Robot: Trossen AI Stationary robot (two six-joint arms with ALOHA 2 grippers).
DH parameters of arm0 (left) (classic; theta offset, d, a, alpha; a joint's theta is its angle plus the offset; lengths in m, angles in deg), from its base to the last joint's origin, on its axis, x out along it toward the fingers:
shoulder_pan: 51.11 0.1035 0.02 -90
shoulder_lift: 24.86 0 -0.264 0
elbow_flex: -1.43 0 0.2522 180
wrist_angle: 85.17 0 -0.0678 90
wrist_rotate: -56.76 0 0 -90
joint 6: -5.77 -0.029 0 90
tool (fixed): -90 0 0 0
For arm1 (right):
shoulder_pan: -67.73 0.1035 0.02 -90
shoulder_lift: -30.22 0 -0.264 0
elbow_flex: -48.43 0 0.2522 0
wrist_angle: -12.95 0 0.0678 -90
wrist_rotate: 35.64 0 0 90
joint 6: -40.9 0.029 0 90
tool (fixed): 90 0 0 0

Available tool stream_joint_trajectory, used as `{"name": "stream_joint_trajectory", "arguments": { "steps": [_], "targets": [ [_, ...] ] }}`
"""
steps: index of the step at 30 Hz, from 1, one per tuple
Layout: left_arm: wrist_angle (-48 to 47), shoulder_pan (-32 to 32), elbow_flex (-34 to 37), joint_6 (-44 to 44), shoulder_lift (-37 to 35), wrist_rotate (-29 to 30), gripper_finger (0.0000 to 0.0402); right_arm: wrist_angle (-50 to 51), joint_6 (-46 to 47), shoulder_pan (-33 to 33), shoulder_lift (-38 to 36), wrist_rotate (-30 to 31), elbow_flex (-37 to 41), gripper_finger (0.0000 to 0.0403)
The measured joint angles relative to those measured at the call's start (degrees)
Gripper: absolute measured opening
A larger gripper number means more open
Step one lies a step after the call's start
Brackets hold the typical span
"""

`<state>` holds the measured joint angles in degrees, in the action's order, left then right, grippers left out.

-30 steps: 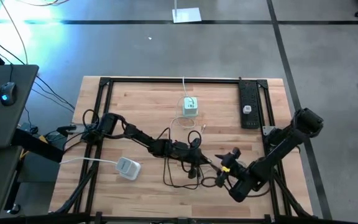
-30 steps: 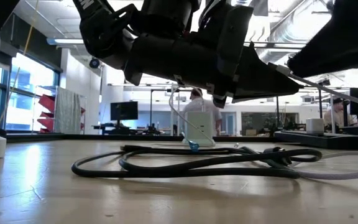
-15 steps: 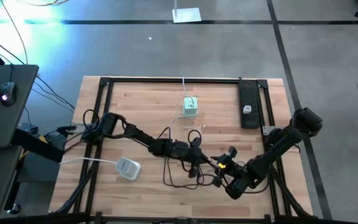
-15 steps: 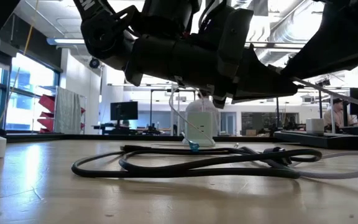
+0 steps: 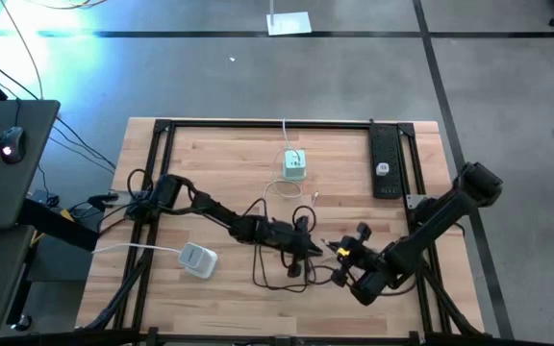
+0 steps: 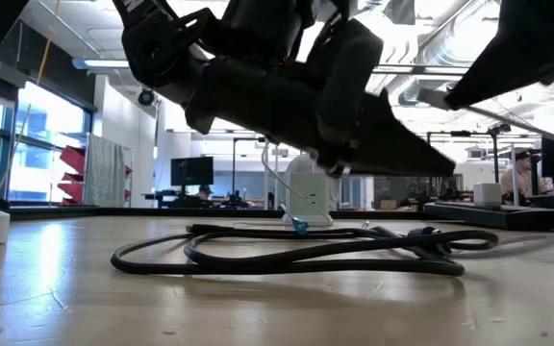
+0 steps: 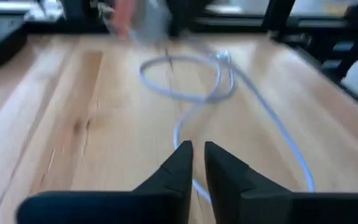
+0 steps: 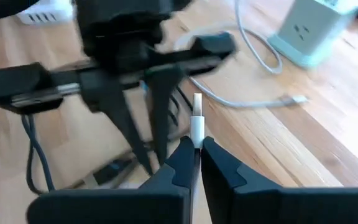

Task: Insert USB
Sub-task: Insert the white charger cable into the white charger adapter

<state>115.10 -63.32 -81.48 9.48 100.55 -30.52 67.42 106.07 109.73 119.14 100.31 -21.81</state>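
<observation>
A white USB plug (image 8: 197, 123) on a white cable (image 7: 185, 93) stands up from my right gripper (image 8: 196, 155), which is shut on it near the table's middle (image 5: 342, 252). Just to its left, my left gripper (image 5: 308, 248) hovers over the wood; its fingers (image 7: 197, 162) stand slightly apart with nothing between them. A pale green charger cube (image 5: 294, 165) stands toward the far edge, with a cable running from it. A black cable (image 6: 287, 252) lies looped on the table under both grippers. My right gripper pinches the white plug's cable-side end (image 8: 197, 140) between its two fingertips. The metal tip sticks out beyond the fingers toward my left gripper. The plug is lifted clear of the table, and its cable trails off behind.
A white charger block (image 5: 198, 259) stands at the near left. A black power strip (image 5: 384, 163) lies at the far right. A loose white connector (image 8: 294, 98) rests on the wood near the green cube. A black frame (image 5: 162, 130) borders the tabletop.
My right gripper has barely moved and stays close beside my left gripper. The white cable has risen off the table on the right side. My left gripper has tipped, its fingers now slanting down more steeply.
</observation>
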Motion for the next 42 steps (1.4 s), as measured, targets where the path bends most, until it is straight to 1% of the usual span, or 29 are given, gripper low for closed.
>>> {"name": "stream_joint_trajectory", "arguments": {
  "steps": [2, 5, 8, 13, 16, 19, 22, 25, 27, 29, 31, 35, 38, 40, 42],
  "targets": [
    [-1.6, 0.4, 0.0, -0.6, -0.6, 0.5, 0.0061, 2.0, 0.4, -0.8, -1.8, -4.4, -0.1, 0.0001],
    [-3.3, 0.7, 0.0, -0.9, -1.5, 0.6, 0.0088, 2.1, -1.0, -2.0, -2.9, -11.1, 0.0, 0.0],
    [-3.4, 0.5, 0.0, -2.0, -2.3, 0.6, 0.0107, 1.7, -3.4, -3.0, -2.5, -13.7, 0.1, 0.0],
    [-2.5, -0.2, 0.0, -2.9, -2.7, 0.5, 0.0123, 1.4, -5.9, -4.8, -1.1, -19.1, 0.1, 0.0002],
    [-2.2, -0.2, 0.0, -2.5, -2.7, 1.0, 0.0129, 0.4, -7.3, -5.8, -0.1, -20.9, 0.1, 0.0002],
    [-3.4, -0.2, 0.0, -1.6, -2.7, 3.1, 0.0135, -0.9, -8.5, -6.3, 1.1, -21.9, 0.1, 0.0001],
    [-4.7, -0.2, 0.0, -1.9, -2.7, 3.6, 0.0141, -1.8, -7.9, -6.7, 2.5, -23.1, 0.1, 0.0001],
    [-6.1, -0.2, 0.0, -1.9, -2.6, 4.3, 0.0144, 0.2, -1.5, -7.0, 4.7, -22.5, 0.1, 0.0],
    [-6.0, -0.1, 0.0, -1.9, -2.6, 4.3, 0.0145, 2.7, 3.3, -7.3, 5.8, -23.6, 0.1, 0.0004],
    [-5.9, -0.1, 0.0, -1.9, -2.6, 4.3, 0.0145, 3.5, 5.8, -7.5, 6.5, -24.4, 1.0, 0.0019],
    [-6.1, -0.1, 0.0, -1.9, -2.6, 4.3, 0.0145, 2.4, 6.9, -7.5, 6.5, -25.1, 2.8, 0.0044],
    [-6.3, -0.1, 0.0, -1.9, -2.6, 4.3, 0.0145, -4.8, 7.5, -7.6, 6.4, -25.5, 7.0, 0.011],
    [-6.8, -0.1, 0.0, -2.0, -2.6, 4.3, 0.0145, -8.9, 9.9, -8.3, 6.4, -25.4, 9.7, 0.015],
    [-7.0, -0.1, 0.0, -2.0, -2.6, 4.3, 0.0145, -10.3, 11.6, -8.7, 6.3, -25.0, 10.9, 0.0164],
    [-7.1, -0.1, 0.0, -2.0, -2.6, 4.3, 0.0145, -12.9, 12.2, -8.9, 6.1, -24.4, 12.3, 0.0166]
  ]
}}
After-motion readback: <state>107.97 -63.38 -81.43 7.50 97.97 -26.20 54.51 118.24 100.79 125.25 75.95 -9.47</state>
